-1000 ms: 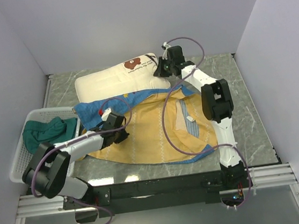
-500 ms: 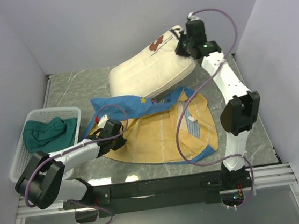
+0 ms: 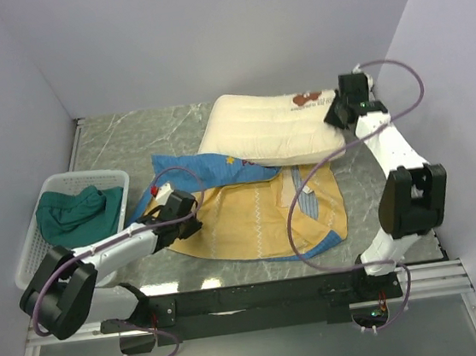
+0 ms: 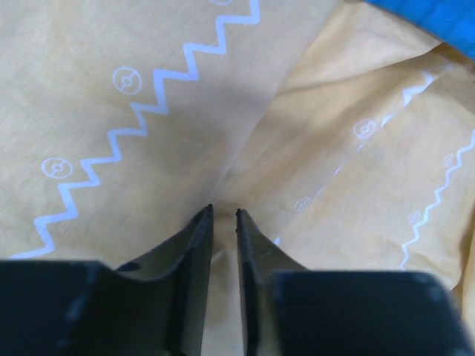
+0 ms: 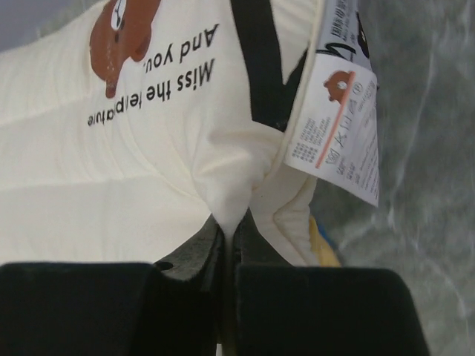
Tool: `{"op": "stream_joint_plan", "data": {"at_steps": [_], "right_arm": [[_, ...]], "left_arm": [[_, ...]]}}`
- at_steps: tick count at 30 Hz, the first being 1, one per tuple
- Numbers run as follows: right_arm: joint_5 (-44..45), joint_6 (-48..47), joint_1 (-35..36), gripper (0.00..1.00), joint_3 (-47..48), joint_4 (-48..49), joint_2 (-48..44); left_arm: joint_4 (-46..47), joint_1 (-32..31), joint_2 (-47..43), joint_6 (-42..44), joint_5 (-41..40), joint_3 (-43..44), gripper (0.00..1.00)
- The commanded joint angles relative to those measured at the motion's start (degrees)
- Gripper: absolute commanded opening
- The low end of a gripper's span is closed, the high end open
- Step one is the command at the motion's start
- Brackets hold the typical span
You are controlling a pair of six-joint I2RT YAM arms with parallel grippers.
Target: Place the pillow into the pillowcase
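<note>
The cream-white pillow (image 3: pixel 267 129) with a brown bear print lies at the back of the table, its near edge over the pillowcase's blue part. My right gripper (image 3: pixel 340 115) is shut on the pillow's right corner; the right wrist view shows white fabric (image 5: pixel 148 148) pinched between the jaws (image 5: pixel 230 226) beside the tag (image 5: pixel 338 126). The pillowcase (image 3: pixel 250 211) lies flat, mustard-yellow face up, with a blue flap (image 3: pixel 194 170) at its back left. My left gripper (image 3: pixel 187 222) is just above the yellow cloth (image 4: pixel 223 111) at the case's left edge, jaws (image 4: pixel 223 213) nearly closed.
A white basket (image 3: pixel 31 244) at the left holds a dark teal-green cloth (image 3: pixel 74 209). Grey walls enclose the marble table (image 3: pixel 121 135) on three sides. The right arm's cable loops over the pillowcase.
My right gripper has carried the pillow up and to the right, and holds its right corner raised at the back right. My left gripper has barely moved.
</note>
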Motion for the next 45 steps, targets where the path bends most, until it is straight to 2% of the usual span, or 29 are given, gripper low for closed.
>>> {"op": "stream_joint_plan", "data": {"at_steps": [1, 5, 8, 12, 18, 21, 22, 25, 28, 30, 35, 38, 41, 42, 45], "right_arm": [[-0.31, 4.23, 1.27, 0.00, -8.40, 11.64, -15.31], [1.19, 5.46, 1.18, 0.00, -10.95, 13.39, -20.77], [-0.48, 6.52, 1.18, 0.00, -8.16, 12.26, -23.24], [-0.92, 8.54, 1.09, 0.00, -5.43, 12.43, -26.23], [0.39, 9.68, 1.01, 0.00, 4.85, 12.34, -24.04], [0.05, 10.39, 0.31, 0.00, 11.78, 11.48, -20.63], [-1.09, 10.65, 0.04, 0.00, 17.11, 10.68, -19.30], [-4.26, 11.53, -0.58, 0.00, 26.88, 7.25, -14.38], [-6.02, 11.62, -0.49, 0.00, 30.51, 6.37, -12.79], [-6.02, 10.92, -0.58, 0.00, 30.88, 5.84, -13.31], [-6.02, 10.04, -0.58, 0.00, 23.77, 8.39, -17.88], [-6.02, 9.42, -0.58, 0.00, 24.90, 6.81, -18.94], [-5.93, 9.16, -0.58, 0.00, 25.60, 6.46, -21.65], [-5.85, 9.16, -0.58, 0.00, 26.13, 5.76, -22.10], [-3.83, 8.63, -0.49, 0.00, 29.02, 3.83, -23.68]], "left_arm": [[-3.03, 0.21, 2.42, 1.42, -4.29, 6.96, 0.31], [-2.60, 2.75, 9.73, 0.54, -3.53, 10.14, 0.28], [1.18, 6.09, 15.52, 0.71, -0.97, 12.51, 0.27], [-0.48, 11.27, 25.18, 1.51, 0.18, 19.63, 0.23], [-4.43, 18.22, 34.85, 1.68, 0.62, 30.53, 0.20], [-5.84, 22.25, 38.72, 1.16, 2.11, 35.79, 0.19], [-6.63, 23.14, 39.70, 1.07, 1.94, 36.86, 0.18], [-8.29, 26.22, 41.81, 1.08, 2.38, 40.54, 0.16], [-9.71, 28.33, 42.08, 1.33, 1.68, 43.19, 0.16], [-11.03, 29.30, 41.13, 1.50, 0.45, 44.42, 0.16], [-11.47, 30.44, 38.22, 2.12, -1.40, 44.69, 0.16], [-11.38, 31.06, 37.34, 3.17, -0.18, 44.60, 0.18], [-7.62, 30.62, 35.06, 6.59, 2.28, 43.38, 0.30], [-5.95, 30.36, 32.96, 7.74, 4.29, 42.07, 0.45], [-3.03, 28.69, 29.53, 12.04, 6.59, 41.79, 0.68]]}}
